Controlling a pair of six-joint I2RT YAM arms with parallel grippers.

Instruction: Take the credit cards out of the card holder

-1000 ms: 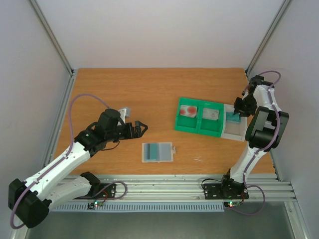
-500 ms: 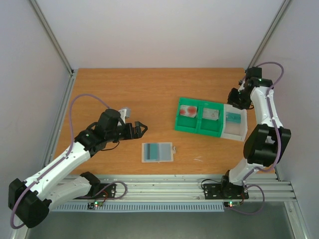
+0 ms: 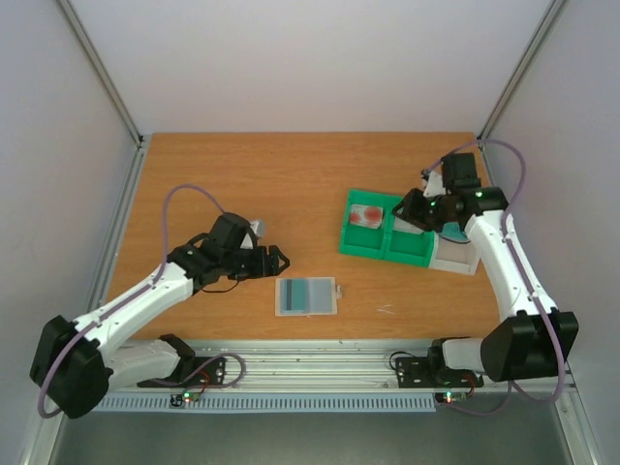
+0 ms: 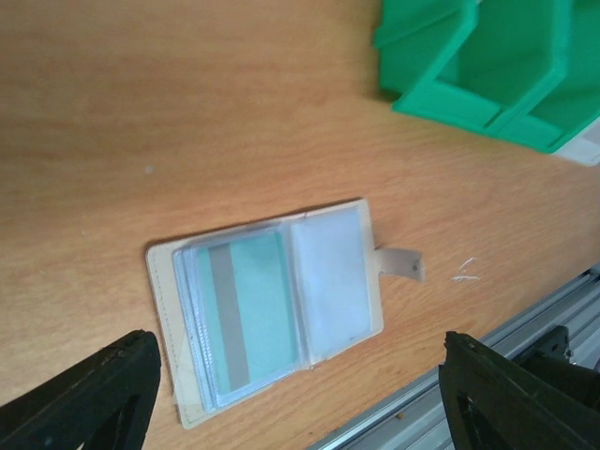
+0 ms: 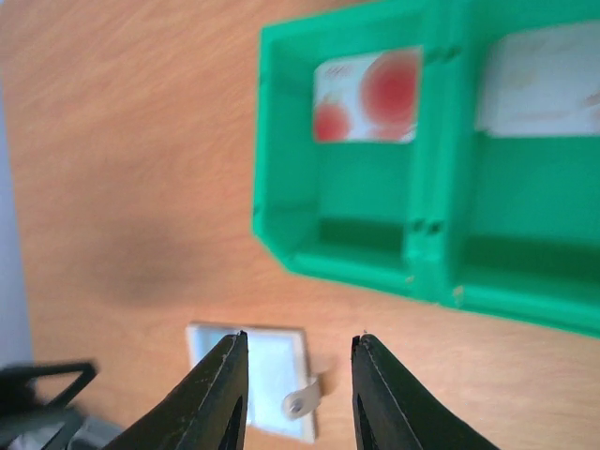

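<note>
**Top view.** A flat, translucent, pale blue-grey plastic card holder point(image 3: 306, 296) lies open on the wooden table point(image 3: 242, 174), low in the centre of the frame, just above the front rail. The left gripper point(image 3: 274, 260) stands just up and left of it, not touching, with its jaws spread wide and nothing between them.

**Left wrist view.** A thin teal card point(image 4: 246, 323) with a grey stripe fills the holder's left pocket. What the right pocket holds cannot be told.

**Right of centre.** The right gripper point(image 3: 409, 206) hovers above a green plastic compartment tray point(image 3: 373, 248), its fingers moderately parted and empty. A clear plastic box point(image 3: 455, 260) adjoins the tray's right side.

**Right wrist view.** A white card with red marks point(image 5: 370, 94) lies in one tray compartment and a pale greyish card point(image 5: 539, 80) in the next.
</note>
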